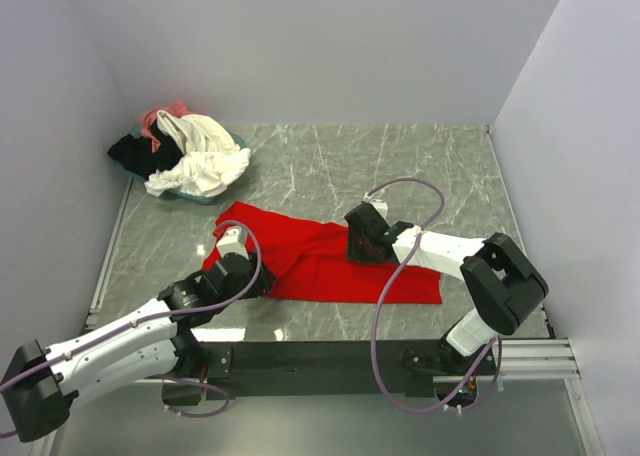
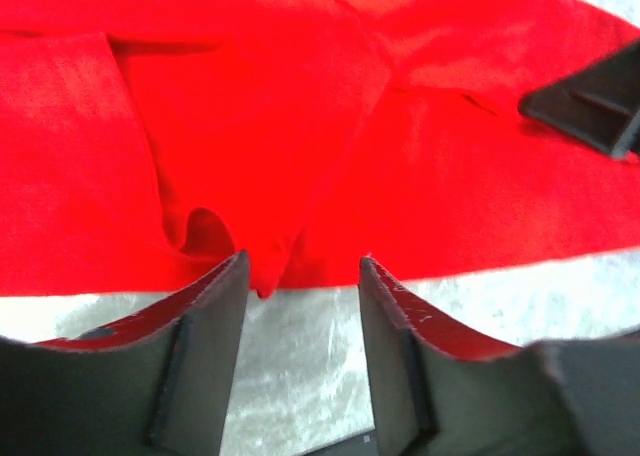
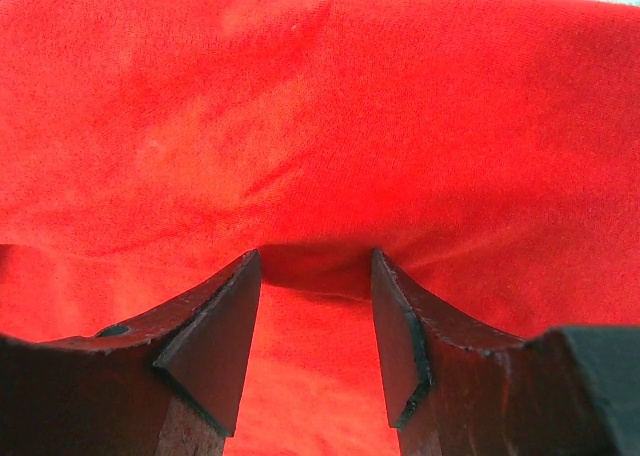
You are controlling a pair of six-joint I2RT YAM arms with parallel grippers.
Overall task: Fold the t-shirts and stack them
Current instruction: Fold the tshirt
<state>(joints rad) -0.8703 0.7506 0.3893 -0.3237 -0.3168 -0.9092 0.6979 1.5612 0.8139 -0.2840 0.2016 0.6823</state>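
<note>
The bright red t-shirt lies spread and partly folded on the marble table. My left gripper is open at its left near edge. In the left wrist view the gripper has its jaws apart just short of the red hem, over bare table. My right gripper is open on the shirt's far middle. In the right wrist view the gripper straddles flat red cloth before a raised fold. The cream-white, black and pink shirts lie heaped at the back left.
The heap sits in a teal-rimmed tray at the back left corner. Grey walls close the left, back and right sides. The right gripper's finger shows in the left wrist view. A purple cable loops over the right arm.
</note>
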